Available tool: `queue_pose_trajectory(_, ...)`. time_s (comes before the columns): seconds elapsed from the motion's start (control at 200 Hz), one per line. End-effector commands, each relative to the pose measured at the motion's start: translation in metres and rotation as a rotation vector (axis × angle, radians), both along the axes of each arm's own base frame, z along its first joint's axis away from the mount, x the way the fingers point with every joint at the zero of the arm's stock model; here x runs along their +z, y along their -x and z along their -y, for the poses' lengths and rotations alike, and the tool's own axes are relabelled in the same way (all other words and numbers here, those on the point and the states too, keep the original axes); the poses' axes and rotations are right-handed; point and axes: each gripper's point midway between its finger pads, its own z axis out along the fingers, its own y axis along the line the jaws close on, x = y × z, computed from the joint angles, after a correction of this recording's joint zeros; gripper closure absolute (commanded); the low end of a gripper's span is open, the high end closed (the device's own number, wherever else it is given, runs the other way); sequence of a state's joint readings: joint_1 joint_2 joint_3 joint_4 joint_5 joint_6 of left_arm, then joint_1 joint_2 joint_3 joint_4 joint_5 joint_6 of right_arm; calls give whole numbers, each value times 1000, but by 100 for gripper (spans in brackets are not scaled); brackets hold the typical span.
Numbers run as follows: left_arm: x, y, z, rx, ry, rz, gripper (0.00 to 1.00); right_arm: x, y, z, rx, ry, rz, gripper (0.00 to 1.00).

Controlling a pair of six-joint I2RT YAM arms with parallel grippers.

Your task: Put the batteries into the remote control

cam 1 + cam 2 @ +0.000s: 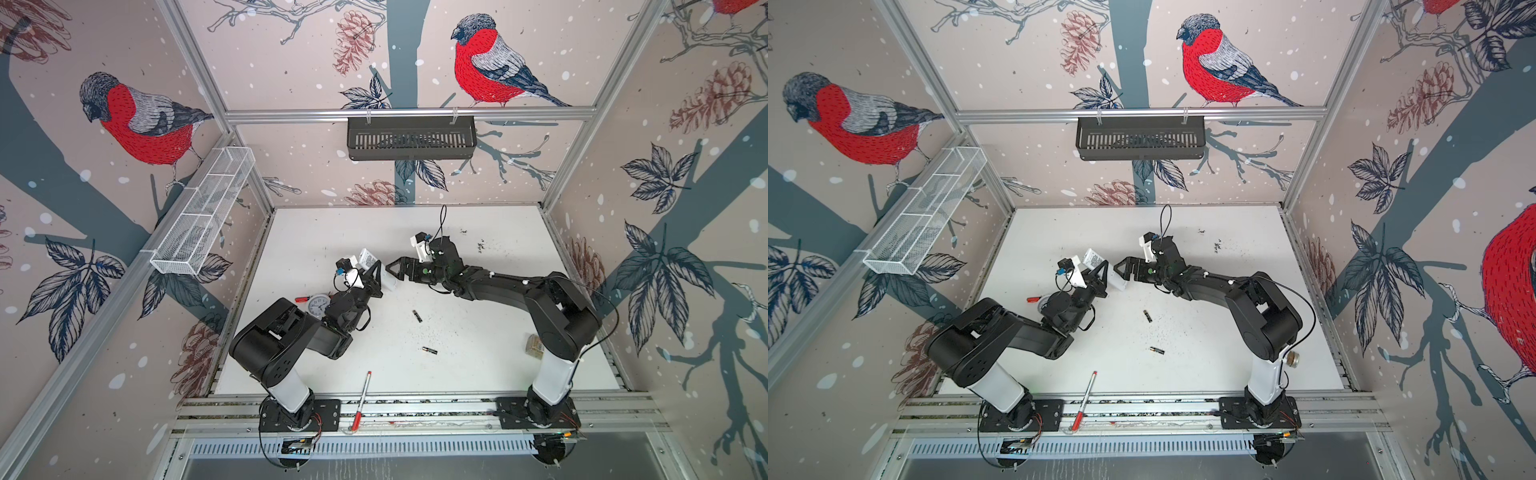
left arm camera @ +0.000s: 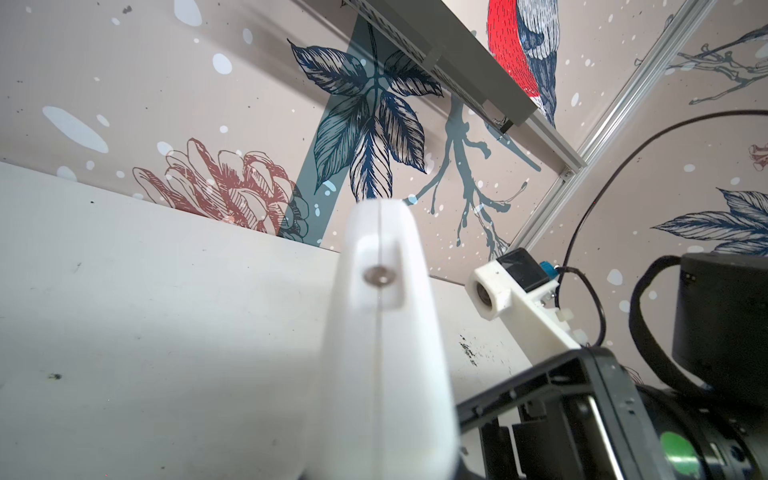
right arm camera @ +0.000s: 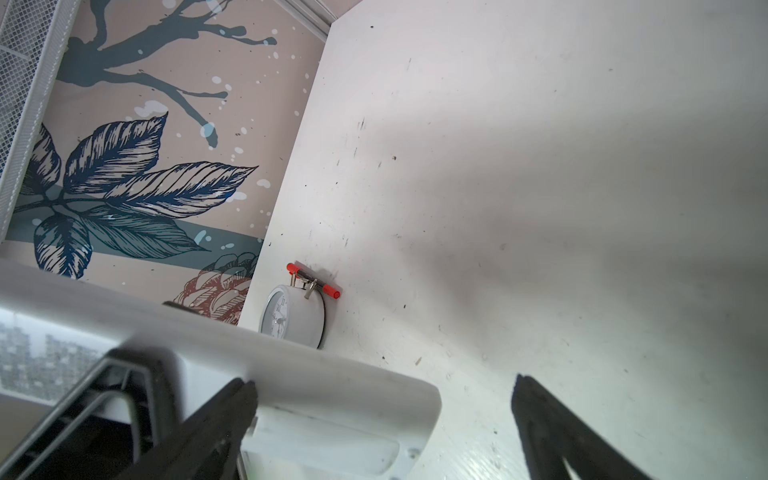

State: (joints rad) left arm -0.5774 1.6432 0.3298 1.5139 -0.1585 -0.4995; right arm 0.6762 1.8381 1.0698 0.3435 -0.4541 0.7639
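Wire basket: a white mesh wire basket [image 1: 203, 210] with dividers hangs on the left wall rail; what its compartments hold cannot be told.
Black tray: a black slotted plastic tray [image 1: 411, 137] is hooked to the rear rail, its inside hidden behind the slotted front.
Writing: a pale label [image 1: 367, 258] with dark print sits on one end of the remote — too small to read. The numerals on the round white alarm clock [image 3: 293, 316] are blurred.
Remote control: the long flat white remote control [image 1: 390, 284] is raised off the white bench [image 1: 478, 332], near its middle.
Left claw: the left claw [image 1: 377, 272] is clamped on the remote control partway along its length.
Right claw: the right claw [image 3: 384, 382] has its jaws wide apart, the remote's free end lying between them — contact cannot be told.
Batteries: two slim black batteries with coppery ends [image 1: 417, 316] [image 1: 429, 350] lie on the bench between the arms, apart from each other.
Pen: a long red-and-white pen [image 1: 361, 401] lies across the bench's front edge.
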Motion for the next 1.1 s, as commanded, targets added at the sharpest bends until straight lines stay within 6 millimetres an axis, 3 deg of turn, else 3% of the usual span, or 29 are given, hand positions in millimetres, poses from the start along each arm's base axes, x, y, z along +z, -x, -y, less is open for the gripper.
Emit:
queue_pose_trajectory(0.0, 29, 3, -2, -14, 91, 84, 100, 6, 2, -8, 22, -39, 6, 1)
queue_pose_trajectory(0.67, 41, 6, 1, -55, 150, 103, 100, -5, 8, -30, 72, -91, -47, 1)
queue_pose_trajectory(0.841, 47, 9, 2, -69, 155, 120, 100, -30, 5, -21, 29, -23, -99, 0)
queue_pose_trajectory(0.986, 42, 8, 2, -60, 121, 118, 100, -57, 0, -12, 3, 112, -102, 0)
queue_pose_trajectory(1.096, 38, 8, 1, -53, 94, 123, 100, -65, 1, -8, 5, 131, -109, 1)
